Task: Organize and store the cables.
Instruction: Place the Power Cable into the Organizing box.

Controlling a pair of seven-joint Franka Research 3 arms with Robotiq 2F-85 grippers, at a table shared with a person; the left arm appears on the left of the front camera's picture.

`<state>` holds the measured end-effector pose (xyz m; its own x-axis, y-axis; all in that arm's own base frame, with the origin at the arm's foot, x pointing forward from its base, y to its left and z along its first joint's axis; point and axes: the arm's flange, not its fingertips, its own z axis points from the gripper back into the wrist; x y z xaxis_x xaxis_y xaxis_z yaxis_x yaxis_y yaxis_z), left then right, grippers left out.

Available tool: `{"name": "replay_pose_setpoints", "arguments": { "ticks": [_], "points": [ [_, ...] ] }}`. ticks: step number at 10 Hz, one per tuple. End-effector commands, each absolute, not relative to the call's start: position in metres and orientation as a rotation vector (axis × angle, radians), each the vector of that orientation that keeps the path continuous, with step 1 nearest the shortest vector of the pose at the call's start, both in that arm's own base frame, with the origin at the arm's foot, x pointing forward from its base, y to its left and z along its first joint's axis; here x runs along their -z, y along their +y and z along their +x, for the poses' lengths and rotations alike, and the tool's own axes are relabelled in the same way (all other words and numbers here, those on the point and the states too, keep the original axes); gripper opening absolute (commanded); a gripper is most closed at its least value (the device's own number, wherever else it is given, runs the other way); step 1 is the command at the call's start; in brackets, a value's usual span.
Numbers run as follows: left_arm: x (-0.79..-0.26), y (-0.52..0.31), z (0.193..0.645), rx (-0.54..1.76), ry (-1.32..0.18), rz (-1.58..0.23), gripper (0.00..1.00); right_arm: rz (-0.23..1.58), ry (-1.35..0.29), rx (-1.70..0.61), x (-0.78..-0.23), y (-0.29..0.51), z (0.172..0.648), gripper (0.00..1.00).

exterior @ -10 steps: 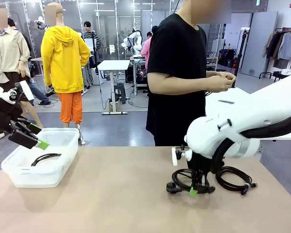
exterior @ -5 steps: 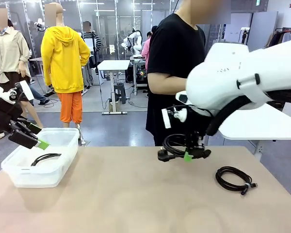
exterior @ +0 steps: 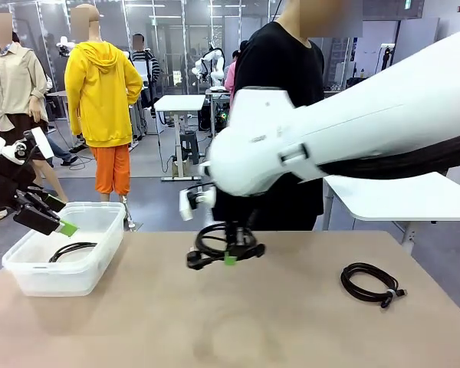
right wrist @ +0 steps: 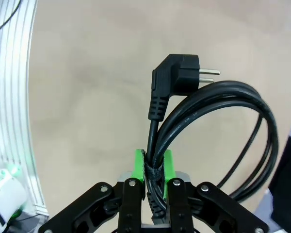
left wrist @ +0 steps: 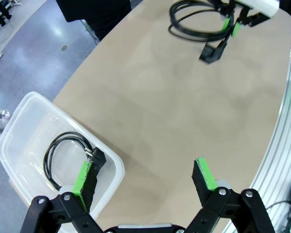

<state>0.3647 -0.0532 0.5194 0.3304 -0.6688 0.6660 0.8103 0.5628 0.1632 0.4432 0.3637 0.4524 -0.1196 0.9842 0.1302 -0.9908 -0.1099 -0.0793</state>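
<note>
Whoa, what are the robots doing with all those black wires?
The robot is tidying cables. Its right gripper is shut on a coiled cable with a plug, held above the middle of the table. The left gripper hangs open at the edge of a clear bin, where one cable already lies. A third cable waits on the table's right side. A person stands at the far side.

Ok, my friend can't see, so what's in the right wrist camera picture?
The right gripper pinches a coiled black cable between its green pads, with the tan table behind it. The cable's chunky plug sticks up, two metal pins pointing sideways.
</note>
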Motion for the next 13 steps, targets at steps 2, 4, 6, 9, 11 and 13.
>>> {"name": "replay_pose_setpoints", "arguments": {
  "ticks": [2, 4, 6, 9, 11, 13],
  "points": [
    [-0.521, -0.054, 0.364, 0.960, -0.760, -0.199, 1.00, 0.019, -0.151, -1.668, -0.427, 0.421, 0.462, 0.18],
    [-0.521, -0.054, 0.364, 0.960, -0.760, -0.199, 1.00, 0.051, -0.149, -1.656, -0.395, 0.436, 0.465, 0.18],
    [-0.521, -0.054, 0.364, 0.960, -0.760, -0.199, 1.00, 0.069, -0.139, -1.641, -0.369, 0.440, 0.464, 0.18],
    [-0.521, -0.054, 0.364, 0.960, -0.760, -0.199, 1.00, 0.096, -0.094, -1.632, -0.346, 0.444, 0.457, 0.30],
    [-0.521, -0.054, 0.364, 0.960, -0.760, -0.199, 1.00, 0.127, -0.100, -1.622, -0.347, 0.441, 0.457, 0.55],
    [-0.521, -0.054, 0.364, 0.960, -0.760, -0.199, 1.00, 0.148, -0.095, -1.609, -0.352, 0.428, 0.454, 0.85]
  ]
}}
